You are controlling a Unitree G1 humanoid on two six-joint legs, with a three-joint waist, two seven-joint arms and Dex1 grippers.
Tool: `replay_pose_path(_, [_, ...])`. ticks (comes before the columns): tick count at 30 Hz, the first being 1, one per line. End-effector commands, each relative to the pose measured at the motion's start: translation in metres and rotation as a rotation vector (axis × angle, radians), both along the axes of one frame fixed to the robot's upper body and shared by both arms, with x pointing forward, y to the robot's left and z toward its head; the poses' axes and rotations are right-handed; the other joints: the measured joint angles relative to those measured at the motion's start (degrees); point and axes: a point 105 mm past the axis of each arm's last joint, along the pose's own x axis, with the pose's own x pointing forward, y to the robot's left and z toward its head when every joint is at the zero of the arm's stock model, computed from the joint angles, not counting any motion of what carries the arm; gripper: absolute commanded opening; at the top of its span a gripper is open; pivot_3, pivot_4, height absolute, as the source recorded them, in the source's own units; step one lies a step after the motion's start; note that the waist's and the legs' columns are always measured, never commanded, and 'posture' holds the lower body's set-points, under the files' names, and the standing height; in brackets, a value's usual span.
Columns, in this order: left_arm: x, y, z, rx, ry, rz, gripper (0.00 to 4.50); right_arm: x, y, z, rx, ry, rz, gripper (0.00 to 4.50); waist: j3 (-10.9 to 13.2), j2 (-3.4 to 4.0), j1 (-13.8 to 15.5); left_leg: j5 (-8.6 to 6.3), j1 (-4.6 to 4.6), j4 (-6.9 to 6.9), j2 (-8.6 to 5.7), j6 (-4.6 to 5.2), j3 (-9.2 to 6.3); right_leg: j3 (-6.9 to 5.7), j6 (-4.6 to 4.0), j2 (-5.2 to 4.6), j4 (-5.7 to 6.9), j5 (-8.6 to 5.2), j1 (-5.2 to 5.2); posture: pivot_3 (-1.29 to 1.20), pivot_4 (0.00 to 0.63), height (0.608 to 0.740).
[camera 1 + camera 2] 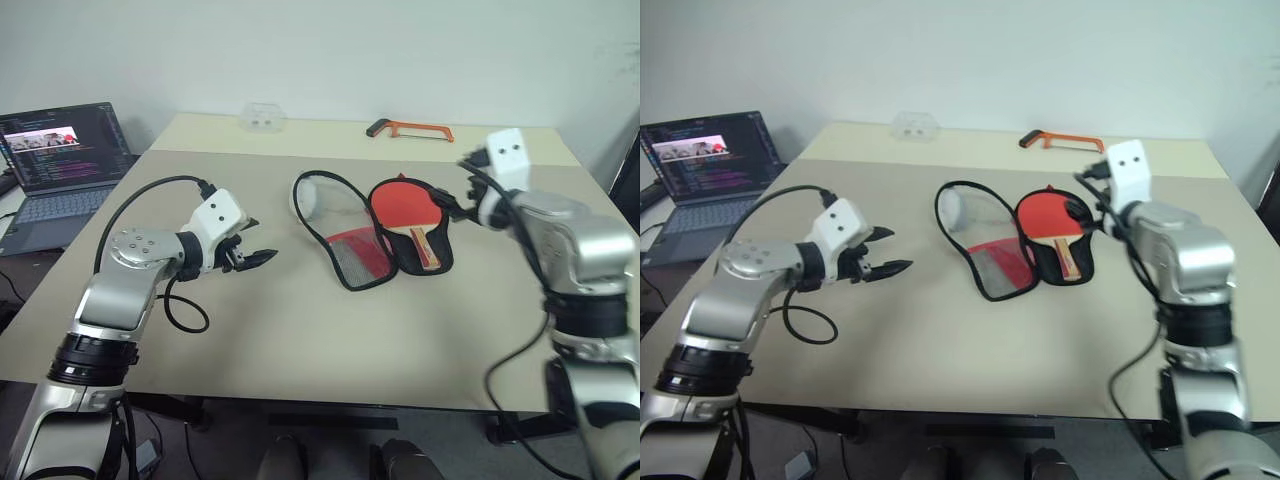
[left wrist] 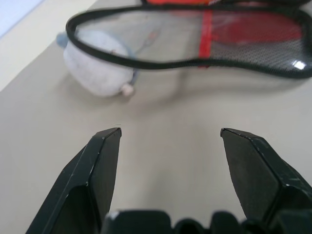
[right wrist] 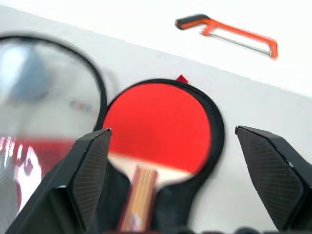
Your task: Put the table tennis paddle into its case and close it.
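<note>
While the case [image 1: 352, 235] lies unzipped on the table [image 1: 300, 330], the paddle [image 1: 408, 212] rests on its black back half, red face up, handle toward the robot. Clear mesh flap is folded open beside the paddle, toward the left claw [image 1: 262, 258]. Left claw is just above the table, fingers apart, empty, pointing at the flap and the grey charm [image 2: 97, 68], not touching. Right claw [image 3: 175, 183] is raised above the paddle's far side, fingers wide apart, holding nothing. Hacksaw [image 1: 410, 129] lies well beyond the right claw, at the table's back edge. Laptop [image 1: 60, 170] sits out past the left claw.
</note>
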Motion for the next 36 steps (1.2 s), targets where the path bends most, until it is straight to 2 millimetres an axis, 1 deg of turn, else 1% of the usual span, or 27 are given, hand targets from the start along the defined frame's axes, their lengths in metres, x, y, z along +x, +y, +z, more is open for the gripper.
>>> replay_pose_path(1, [0.013,-0.012,0.000,0.030,-0.041,-0.027,3.57,-0.043,0.010,0.018,0.036,-0.130,0.344,4.46,0.0,0.00,0.2,0.00,0.01,0.01,-0.01,0.00,0.00,0.01,0.00,0.00,0.01,0.00,0.01,0.00,0.150,0.740])
replay_pose_path(2, [0.017,-0.014,-0.003,0.046,-0.040,-0.030,3.57,-0.053,0.010,0.015,0.034,-0.133,0.406,4.46,0.0,0.00,0.3,0.00,0.00,0.03,-0.02,0.00,-0.01,-0.01,0.01,0.00,0.01,0.00,0.02,0.00,0.150,0.740])
replay_pose_path(3, [0.021,-0.018,-0.009,0.073,-0.036,-0.040,3.38,-0.063,0.010,0.010,0.032,-0.124,0.471,4.49,0.0,0.00,0.3,0.00,-0.01,0.05,-0.01,0.00,-0.01,0.01,0.01,0.01,0.01,0.00,0.02,0.00,0.150,0.740])
replay_pose_path(5, [0.023,-0.026,-0.020,0.109,-0.013,-0.083,2.99,-0.078,0.010,0.000,0.023,-0.109,0.560,4.50,0.0,0.00,0.1,0.00,0.00,0.05,-0.01,0.00,-0.01,0.01,0.01,0.02,0.01,0.00,0.04,0.00,0.150,0.740])
replay_pose_path(7, [0.028,-0.034,-0.026,0.123,-0.003,-0.106,2.37,-0.083,0.010,-0.003,0.034,-0.111,0.589,4.50,0.0,0.00,-0.3,0.00,0.02,0.06,-0.01,0.00,0.00,0.04,0.01,0.03,0.02,0.00,0.04,0.00,0.150,0.740])
replay_pose_path(10, [0.036,-0.038,-0.029,0.117,0.004,-0.096,1.24,-0.083,0.015,0.000,0.060,-0.146,0.597,4.50,0.0,0.00,-0.8,0.01,0.03,0.11,0.00,0.00,-0.01,0.04,0.01,0.04,0.12,0.00,0.04,0.00,0.150,0.740])
replay_pose_path(13, [0.038,-0.049,-0.040,0.085,0.055,-0.112,0.13,-0.088,0.023,0.002,0.076,-0.159,0.631,4.50,0.0,0.00,-0.9,0.01,0.03,0.11,-0.01,0.00,-0.04,0.03,0.01,0.05,0.12,0.00,0.05,0.00,0.150,0.740])
replay_pose_path(14, [0.039,-0.052,-0.043,0.080,0.065,-0.105,0.04,-0.090,0.025,0.001,0.077,-0.157,0.640,4.50,0.0,0.00,-0.9,0.01,0.02,0.11,-0.01,0.00,-0.04,0.02,0.01,0.04,0.11,0.00,0.05,0.00,0.150,0.740])
replay_pose_path(17, [0.049,-0.053,-0.048,0.085,0.058,-0.041,0.04,-0.097,0.028,0.002,0.089,-0.147,0.669,4.50,0.0,0.00,-0.8,0.00,0.00,0.10,-0.02,0.00,-0.05,0.02,0.01,0.03,0.08,0.00,0.05,0.00,0.150,0.740])
replay_pose_path(19, [0.057,-0.062,-0.047,0.064,0.029,-0.016,0.04,-0.100,0.029,0.002,0.088,-0.147,0.671,4.50,0.0,0.00,-0.6,0.01,0.01,0.11,-0.03,0.00,-0.06,0.01,0.01,0.03,0.09,0.00,0.06,0.00,0.150,0.740])
replay_pose_path(21, [0.060,-0.079,-0.040,-0.012,0.024,-0.031,0.04,-0.100,0.029,0.001,0.079,-0.146,0.656,4.50,0.0,-0.01,-0.4,0.01,0.01,0.15,-0.03,0.00,-0.10,-0.01,0.01,0.03,0.10,0.00,0.10,0.00,0.150,0.740])
replay_pose_path(24, [0.065,-0.111,-0.023,-0.102,-0.014,-0.083,0.04,-0.096,0.026,-0.002,0.066,-0.146,0.619,4.50,0.0,-0.02,0.2,0.01,0.01,0.19,-0.06,0.00,-0.10,-0.02,0.05,0.02,0.10,0.02,0.13,0.00,0.150,0.740])
replay_pose_path(25, [0.066,-0.118,-0.019,-0.118,-0.031,-0.100,0.04,-0.095,0.025,-0.003,0.064,-0.146,0.611,4.50,0.0,-0.03,0.4,0.01,0.01,0.19,-0.07,0.00,-0.09,-0.01,0.05,0.02,0.09,0.02,0.13,0.00,0.150,0.740])
replay_pose_path(29, [0.074,-0.169,0.027,-0.327,-0.129,-0.160,0.04,-0.094,0.023,-0.003,0.062,-0.158,0.583,4.50,0.0,-0.08,0.6,0.01,0.00,0.17,-0.09,0.00,-0.09,-0.02,0.05,0.02,0.06,0.02,0.13,0.00,0.150,0.740])
replay_pose_path(31, [0.074,-0.196,0.042,-0.396,-0.148,-0.191,0.04,-0.095,0.024,-0.002,0.066,-0.168,0.575,4.50,0.1,-0.09,0.6,0.01,-0.04,0.18,-0.13,0.00,-0.10,-0.02,0.06,0.01,0.03,0.02,0.13,0.00,0.150,0.740])
replay_pose_path(33, [0.071,-0.221,0.046,-0.424,-0.148,-0.208,0.04,-0.094,0.022,0.000,0.063,-0.178,0.556,4.50,0.1,-0.09,0.5,0.01,-0.04,0.16,-0.15,0.00,-0.08,0.00,0.08,0.00,-0.04,0.02,0.15,0.00,0.150,0.740])
replay_pose_path(34, [0.070,-0.228,0.045,-0.427,-0.148,-0.209,0.04,-0.094,0.022,0.000,0.061,-0.181,0.546,4.50,0.1,-0.09,0.5,0.00,-0.04,0.15,-0.16,0.00,-0.08,0.01,0.09,0.00,-0.06,0.02,0.15,0.00,0.150,0.740])
replay_pose_path(36, [0.066,-0.251,0.024,-0.371,-0.107,-0.176,0.04,-0.092,0.016,0.000,0.053,-0.190,0.502,4.50,0.1,-0.09,0.4,0.01,-0.02,0.14,-0.16,0.00,-0.08,0.02,0.09,0.00,-0.09,0.02,0.17,0.00,0.150,0.740])
